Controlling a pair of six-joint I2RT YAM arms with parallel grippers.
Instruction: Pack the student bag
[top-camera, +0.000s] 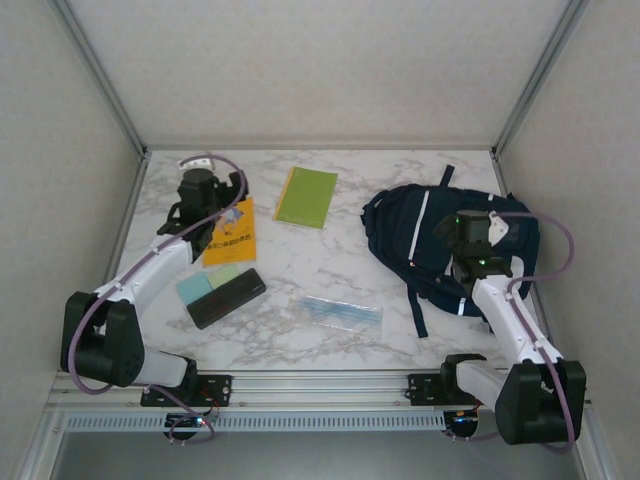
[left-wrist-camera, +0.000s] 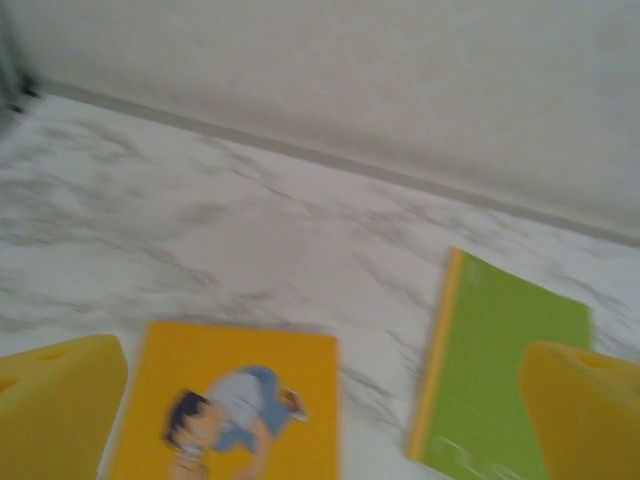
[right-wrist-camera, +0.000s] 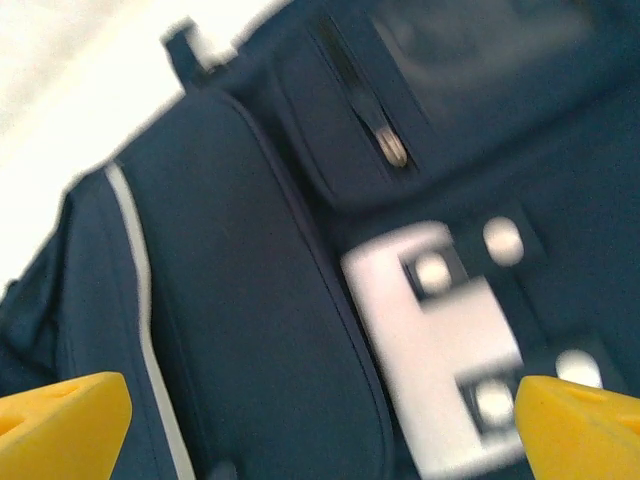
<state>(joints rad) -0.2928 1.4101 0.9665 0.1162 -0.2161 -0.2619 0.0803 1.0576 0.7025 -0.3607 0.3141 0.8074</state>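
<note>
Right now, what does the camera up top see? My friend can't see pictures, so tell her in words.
A navy student bag lies on the right of a marble table, with the right gripper hovering open above it. On the left, the left gripper hangs near a yellow book; a green notebook, black case and clear pouch lie nearby.

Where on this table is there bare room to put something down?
The marble table is bare in the middle, between the yellow book, green notebook, student bag and clear sleeve; also along the near edge below the sleeve. Crowded: the left side, where book and dark case cluster, and the right, under the bag.
</note>
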